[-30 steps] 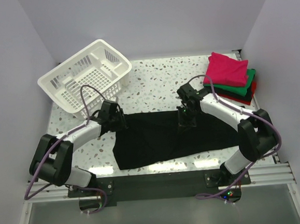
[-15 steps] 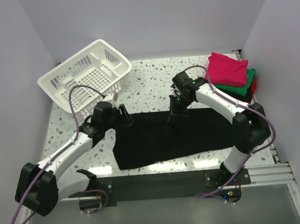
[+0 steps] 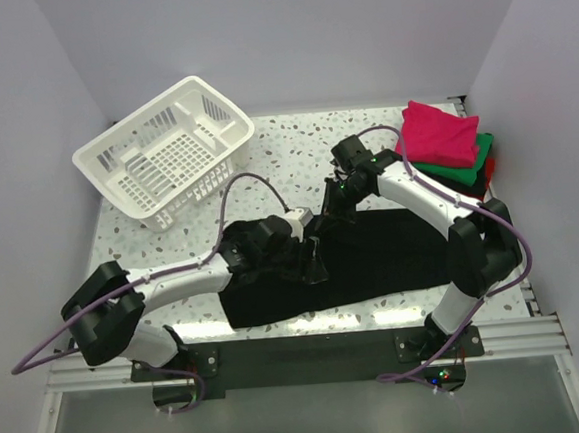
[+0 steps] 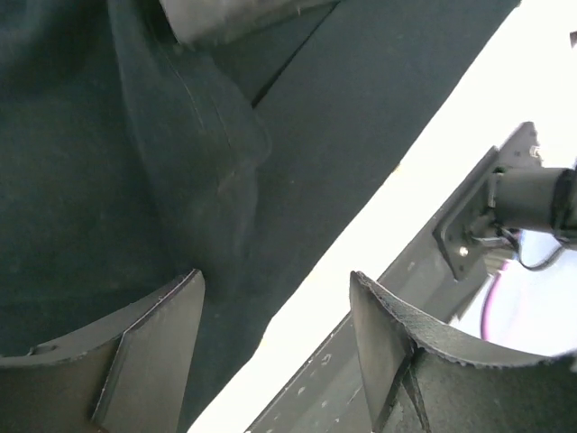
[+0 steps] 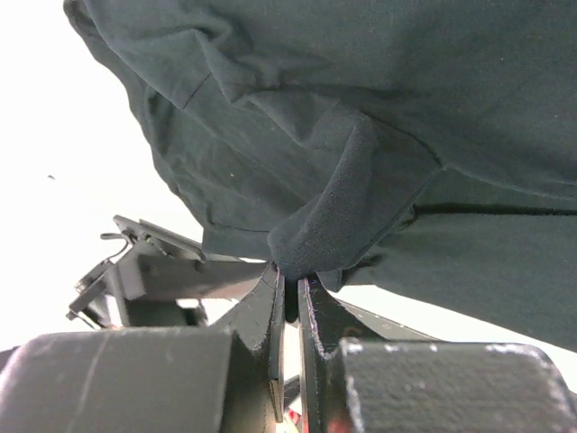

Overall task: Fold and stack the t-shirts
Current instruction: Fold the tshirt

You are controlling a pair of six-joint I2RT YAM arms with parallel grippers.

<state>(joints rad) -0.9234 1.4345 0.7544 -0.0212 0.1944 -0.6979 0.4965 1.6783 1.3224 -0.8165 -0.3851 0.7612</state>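
Observation:
A large black t-shirt (image 3: 393,258) lies spread across the front of the table. My left gripper (image 3: 311,263) hovers over its middle, jaws open and empty; in the left wrist view the left gripper (image 4: 275,302) shows dark cloth (image 4: 135,135) and the shirt's near edge beneath the gap. My right gripper (image 3: 332,204) is at the shirt's back edge, shut on a pinched fold of the black t-shirt (image 5: 361,108), seen at the right gripper (image 5: 293,281). Folded t-shirts are stacked at back right: magenta (image 3: 438,133) on top, green (image 3: 476,157) and red (image 3: 488,177) below.
A white slatted basket (image 3: 164,151) stands tilted at the back left. The speckled table (image 3: 284,152) shows between the basket and the stack. White walls close in on three sides. The arm bases and rail (image 3: 310,353) run along the near edge.
My left gripper let go of the shirt's left back corner, opened, and swept right to the shirt's middle. My right gripper kept its pinch and shifted slightly back and left.

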